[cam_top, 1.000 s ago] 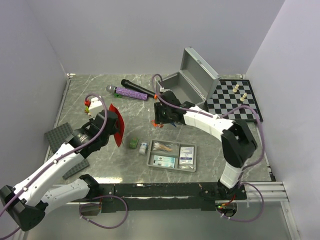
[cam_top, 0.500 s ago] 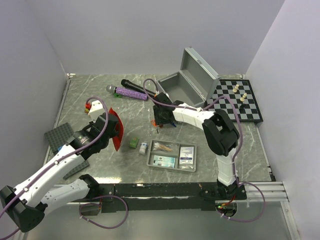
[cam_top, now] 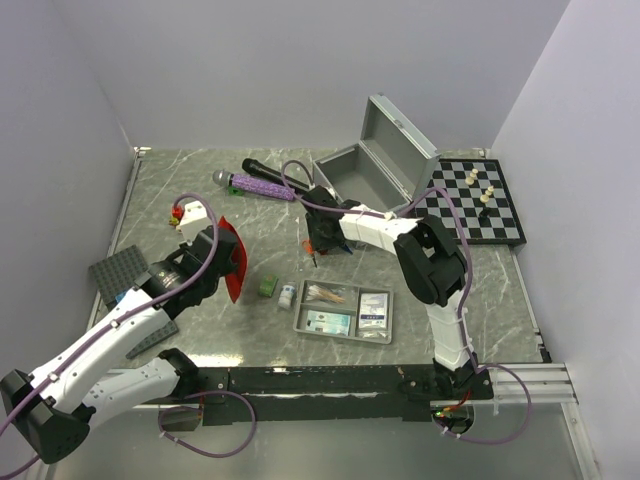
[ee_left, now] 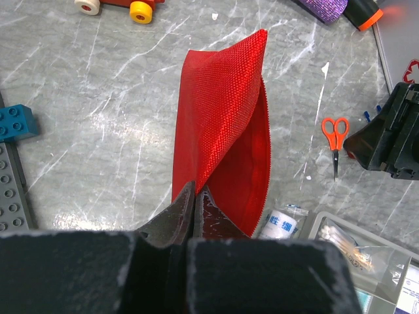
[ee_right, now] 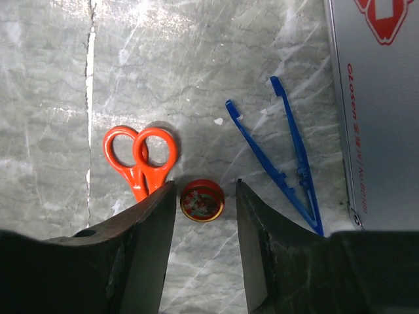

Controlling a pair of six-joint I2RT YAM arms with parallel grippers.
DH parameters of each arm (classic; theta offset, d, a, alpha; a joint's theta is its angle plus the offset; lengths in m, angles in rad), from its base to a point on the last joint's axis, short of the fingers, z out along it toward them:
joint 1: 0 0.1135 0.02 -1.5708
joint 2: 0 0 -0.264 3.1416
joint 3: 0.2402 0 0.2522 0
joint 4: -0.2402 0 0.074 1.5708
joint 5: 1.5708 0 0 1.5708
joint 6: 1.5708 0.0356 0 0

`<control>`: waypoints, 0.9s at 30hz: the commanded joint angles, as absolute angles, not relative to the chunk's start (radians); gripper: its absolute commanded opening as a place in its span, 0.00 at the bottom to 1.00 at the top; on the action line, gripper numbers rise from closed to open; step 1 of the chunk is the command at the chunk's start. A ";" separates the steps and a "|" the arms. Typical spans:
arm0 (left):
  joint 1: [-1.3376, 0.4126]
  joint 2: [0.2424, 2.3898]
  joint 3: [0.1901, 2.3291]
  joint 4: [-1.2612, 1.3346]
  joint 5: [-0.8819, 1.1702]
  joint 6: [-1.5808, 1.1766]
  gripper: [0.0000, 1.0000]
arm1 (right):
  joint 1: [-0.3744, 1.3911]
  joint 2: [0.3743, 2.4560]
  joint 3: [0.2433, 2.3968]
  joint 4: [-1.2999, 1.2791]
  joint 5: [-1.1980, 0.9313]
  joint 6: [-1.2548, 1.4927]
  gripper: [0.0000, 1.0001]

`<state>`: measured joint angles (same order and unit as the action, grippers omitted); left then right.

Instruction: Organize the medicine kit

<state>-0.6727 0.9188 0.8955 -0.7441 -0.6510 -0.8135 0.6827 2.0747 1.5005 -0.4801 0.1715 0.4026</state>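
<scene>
The red pouch (ee_left: 222,124) hangs open-mouthed above the table, with my left gripper (ee_left: 195,188) shut on its near edge. In the top view the pouch (cam_top: 232,258) is left of centre. My right gripper (ee_right: 205,183) points down at the table, open, its fingers either side of a small round red tin (ee_right: 202,200) without touching it. Orange scissors (ee_right: 141,157) lie just left of the tin, blue tweezers (ee_right: 288,157) to its right. The silver case (cam_top: 365,172) stands open behind. The grey tray (cam_top: 298,318) holds packets.
A bandage roll (ee_left: 280,222) and a green block (cam_top: 266,285) lie left of the tray. Two microphones (cam_top: 262,182) lie at the back, a chessboard (cam_top: 470,205) at the right, studded plates (cam_top: 120,270) and a toy car (cam_top: 185,212) at the left.
My right gripper has shifted a little left and down over the tin, its jaws narrowing slightly. The left gripper still holds the pouch, moved slightly.
</scene>
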 commanded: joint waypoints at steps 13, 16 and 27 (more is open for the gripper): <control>-0.667 0.925 0.893 -0.695 -0.643 -0.815 0.01 | 0.678 2.027 1.451 -0.468 0.166 0.420 0.24; -0.669 0.933 0.899 -0.689 -0.634 -0.813 0.01 | 0.680 1.970 1.434 -0.462 0.152 0.429 0.21; -0.669 1.005 0.930 -0.627 -0.543 -0.807 0.01 | 0.761 1.744 1.445 -0.448 0.028 0.480 0.17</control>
